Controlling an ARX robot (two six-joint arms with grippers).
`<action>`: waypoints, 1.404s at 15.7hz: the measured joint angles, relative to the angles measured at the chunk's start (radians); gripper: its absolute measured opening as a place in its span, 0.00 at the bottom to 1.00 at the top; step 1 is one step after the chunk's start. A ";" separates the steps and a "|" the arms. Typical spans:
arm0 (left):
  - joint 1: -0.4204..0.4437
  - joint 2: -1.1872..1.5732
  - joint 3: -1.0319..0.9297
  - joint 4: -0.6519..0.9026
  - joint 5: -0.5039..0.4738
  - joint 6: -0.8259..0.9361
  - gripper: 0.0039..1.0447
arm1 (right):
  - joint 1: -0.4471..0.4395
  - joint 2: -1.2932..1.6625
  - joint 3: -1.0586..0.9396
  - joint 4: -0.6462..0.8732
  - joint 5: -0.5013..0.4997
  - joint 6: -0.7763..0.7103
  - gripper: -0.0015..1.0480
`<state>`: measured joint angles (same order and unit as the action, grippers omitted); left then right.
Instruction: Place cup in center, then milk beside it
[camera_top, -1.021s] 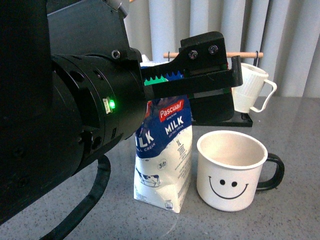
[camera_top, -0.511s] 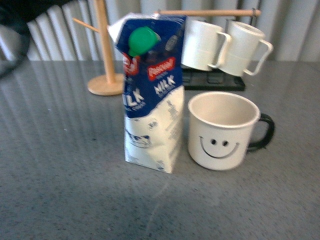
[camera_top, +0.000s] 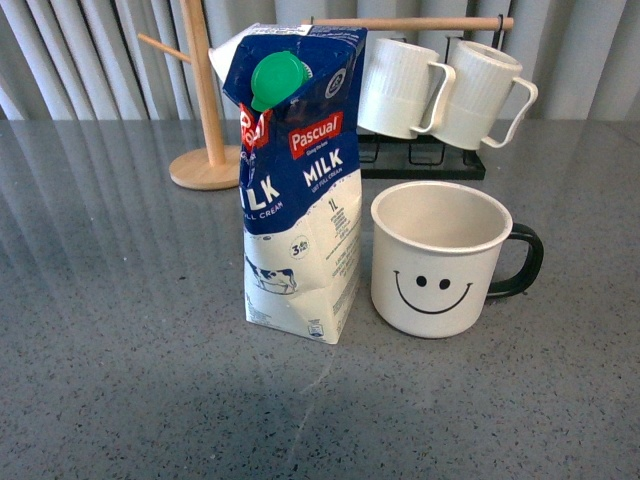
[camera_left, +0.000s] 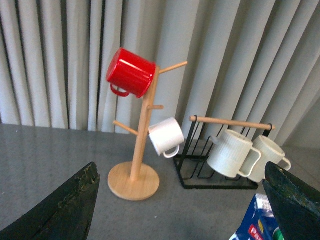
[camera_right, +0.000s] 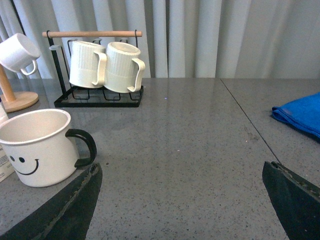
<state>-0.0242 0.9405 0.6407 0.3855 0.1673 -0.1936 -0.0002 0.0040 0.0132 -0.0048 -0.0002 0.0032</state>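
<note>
Milk upright just beside cup, both tools spread, empty

milk carton – 1 | smiley cup – 1 | ribbed mugs – 2 | red mug – 1 | small white cup – 1

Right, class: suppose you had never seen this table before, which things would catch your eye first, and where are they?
The tall blue-and-white milk carton with its green cap stands upright at the middle of the grey table. Just beside it, on the robot's right, sits the smiley-face cup, black handle pointing away from the carton. In the left wrist view, a red mug hangs high on the wooden mug tree near the curtain.
</note>
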 joint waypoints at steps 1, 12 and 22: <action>0.052 -0.050 -0.026 -0.021 0.035 0.021 0.94 | 0.000 0.000 0.000 0.000 0.000 0.000 0.94; 0.024 -0.433 -0.492 -0.026 -0.167 0.177 0.01 | 0.000 0.000 0.000 0.000 0.000 0.000 0.94; 0.024 -0.665 -0.601 -0.151 -0.167 0.177 0.01 | 0.000 0.000 0.000 0.000 0.000 0.000 0.94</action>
<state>-0.0006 0.2752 0.0399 0.2344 0.0002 -0.0170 -0.0002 0.0040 0.0132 -0.0048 -0.0002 0.0032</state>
